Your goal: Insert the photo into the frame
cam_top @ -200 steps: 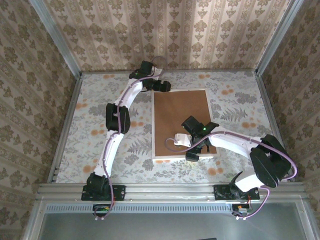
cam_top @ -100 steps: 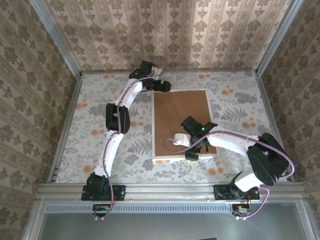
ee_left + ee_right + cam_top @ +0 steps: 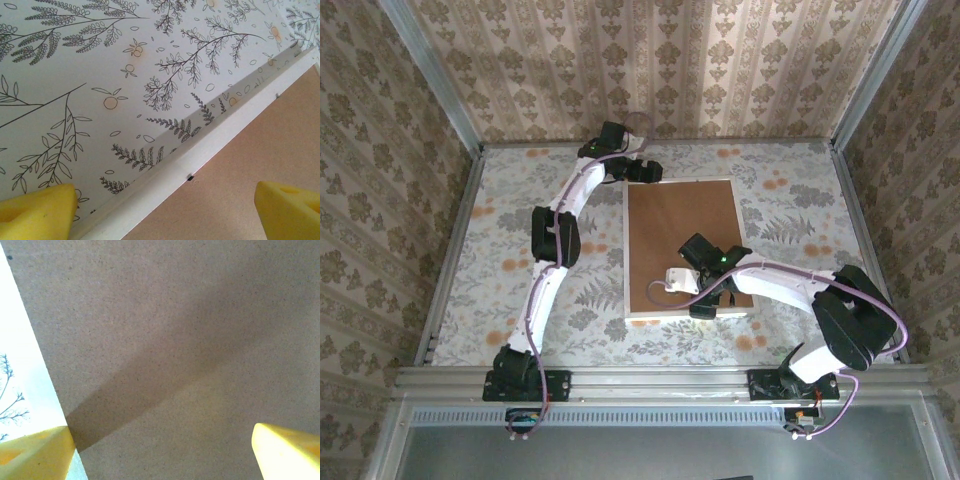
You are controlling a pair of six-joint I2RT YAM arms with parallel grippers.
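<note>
Since the brown board (image 3: 680, 225) lies inside the frame (image 3: 200, 160) beneath both tools, the job looks nearly done; left tool (image 3: 162, 200) and right tool (image 3: 162, 440) gape wide, holding nothing.

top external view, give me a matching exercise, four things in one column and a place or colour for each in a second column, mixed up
Column one:
1. left pincer
2. right pincer
3. brown board
4. frame

Column two:
a. plain brown, lying flat
b. at the frame's far left corner
c. thin white edge around the board
d. over the near end of the board

Pairs: 1-b, 2-d, 3-a, 4-c
</note>
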